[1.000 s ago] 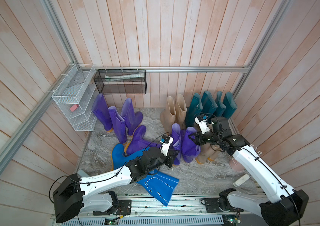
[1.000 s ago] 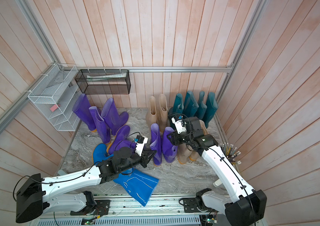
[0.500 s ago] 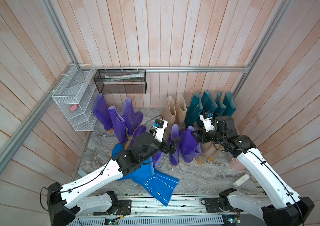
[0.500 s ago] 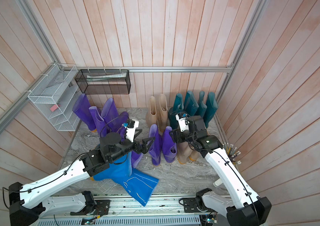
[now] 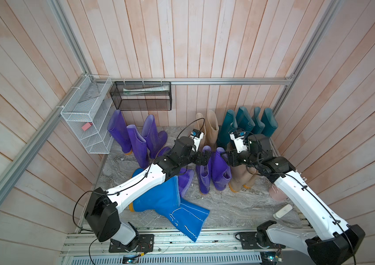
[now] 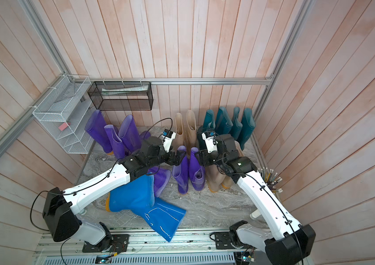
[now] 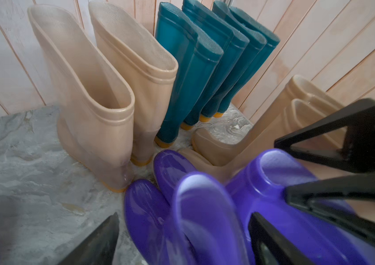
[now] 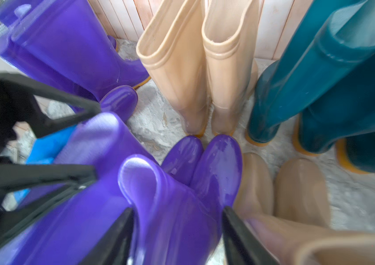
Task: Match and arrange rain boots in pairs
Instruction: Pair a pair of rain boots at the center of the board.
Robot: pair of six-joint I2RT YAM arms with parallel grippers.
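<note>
Grasping of a purple pair appeared to be the step in hand. In both top views the left-hand purple boot (image 5: 203,181) and the right-hand purple boot (image 5: 221,176) stood on their soles side by side at the middle of the marbled floor (image 5: 227,206). The right wrist view showed their toes turned toward the back wall. The left gripper (image 7: 184,215) had its jaws spread wide on either side of the left-hand boot's cuff, with a gap between one finger and the shaft. The right gripper (image 8: 178,208) straddled the other cuff with its fingers (image 8: 237,236) still open and closing, so you should have read it as not yet pinching that boot. The next move called for you to close both claws on the cuffs. The shafts looked soft, and a sideways drag would likely have tipped them. The spot was crowded: the front beige pair (image 5: 239,181) stood just beside the right-hand purple boot, under the right arm. The rear beige pair (image 5: 208,128) and four teal boots (image 5: 248,124) lined the back wall right of centre. Unpaired stock lay to the left. Three purple boots (image 5: 136,142) stood loosely grouped by the back wall, and a fourth purple boot (image 5: 186,181) lay on its side beneath the left arm. Two blue boots (image 5: 166,199) lay overlapped at lower centre, also partly under that arm. A white wire rack (image 5: 83,124) and a black mesh basket (image 5: 140,98) hung on the walls at upper left, clear of the working area.
</note>
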